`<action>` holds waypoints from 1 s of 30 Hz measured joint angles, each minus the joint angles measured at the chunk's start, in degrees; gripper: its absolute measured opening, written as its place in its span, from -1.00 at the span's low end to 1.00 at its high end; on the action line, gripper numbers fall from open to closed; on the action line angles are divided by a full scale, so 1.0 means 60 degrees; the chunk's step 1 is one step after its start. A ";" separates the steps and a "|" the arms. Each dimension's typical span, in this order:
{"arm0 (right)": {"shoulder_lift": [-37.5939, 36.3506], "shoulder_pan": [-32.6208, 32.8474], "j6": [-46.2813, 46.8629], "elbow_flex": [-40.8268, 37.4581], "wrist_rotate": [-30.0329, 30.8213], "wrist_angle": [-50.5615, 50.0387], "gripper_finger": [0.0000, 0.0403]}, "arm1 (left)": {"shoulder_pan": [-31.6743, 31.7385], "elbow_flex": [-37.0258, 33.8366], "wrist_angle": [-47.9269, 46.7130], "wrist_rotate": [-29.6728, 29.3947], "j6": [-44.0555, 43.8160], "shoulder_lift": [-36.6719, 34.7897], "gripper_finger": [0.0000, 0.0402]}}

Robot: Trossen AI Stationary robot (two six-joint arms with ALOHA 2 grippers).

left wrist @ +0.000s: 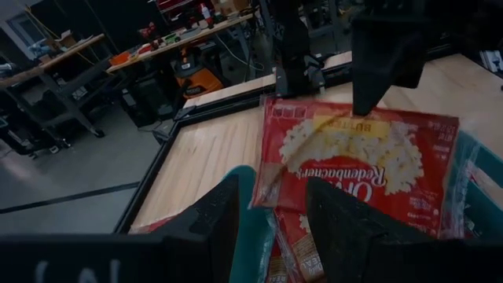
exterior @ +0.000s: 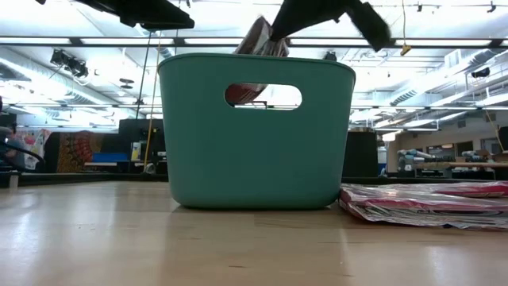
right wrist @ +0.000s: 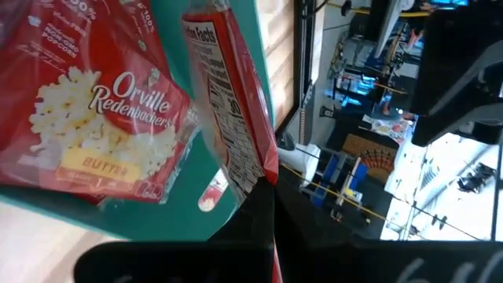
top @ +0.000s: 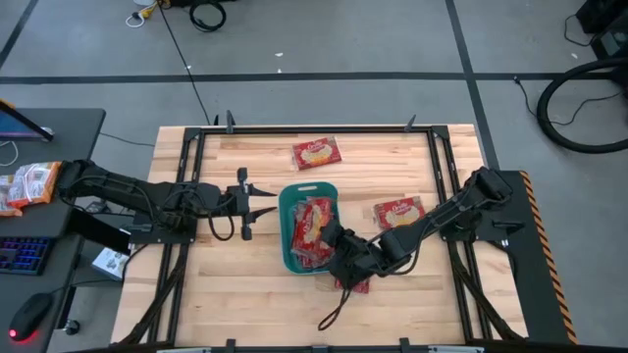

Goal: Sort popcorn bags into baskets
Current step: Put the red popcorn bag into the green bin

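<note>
Over teal plastic rectangular bin, right gripper pinching glossy red popcorn packet by an edge; may snag rim on release. Left gripper spread, beside bin.

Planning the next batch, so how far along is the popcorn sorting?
Done: some popcorn bags lie in the teal bin. In hand: the right gripper, shut on one bag, holds it over the bin. Left: two bags on the table, another under the right arm.
</note>
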 joint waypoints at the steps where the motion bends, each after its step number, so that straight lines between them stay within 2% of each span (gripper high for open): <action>1: 0.0000 -0.0059 -0.0144 -0.0056 -0.0128 0.0135 -1.00 | 0.0001 0.0000 -0.0002 0.0004 -0.0009 0.0000 -0.25; 3: 0.0000 -0.0161 -0.0326 -0.0194 -0.0484 0.0426 -1.00 | 0.0004 0.0000 -0.0002 0.0257 -0.0161 0.0033 -0.25; 9: 0.0015 -0.0355 -0.1141 -0.0631 -0.1241 0.1341 -1.00 | 0.0004 0.0000 -0.0031 0.2102 -0.0311 0.0579 -0.25; 15: 0.0015 -0.0623 -0.2235 -0.0694 -0.2299 0.1944 -1.00 | 0.0011 0.0000 -0.0007 0.1961 -0.0177 0.0929 -0.25; 19: 0.0015 -0.0909 -0.2340 -0.0694 -0.2553 0.1955 -0.99 | 0.0011 0.0000 0.0009 0.1957 -0.0136 0.0925 -0.25; 23: 0.0015 -0.1070 -0.1941 -0.0694 -0.2576 0.1394 -0.94 | 0.0011 0.0000 -0.0007 0.1927 0.0068 0.0925 -0.25; 30: 0.0015 -0.1239 -0.0333 -0.0694 -0.2999 -0.0660 -0.73 | 0.0011 0.0000 -0.0012 0.1927 0.0070 0.0925 -0.25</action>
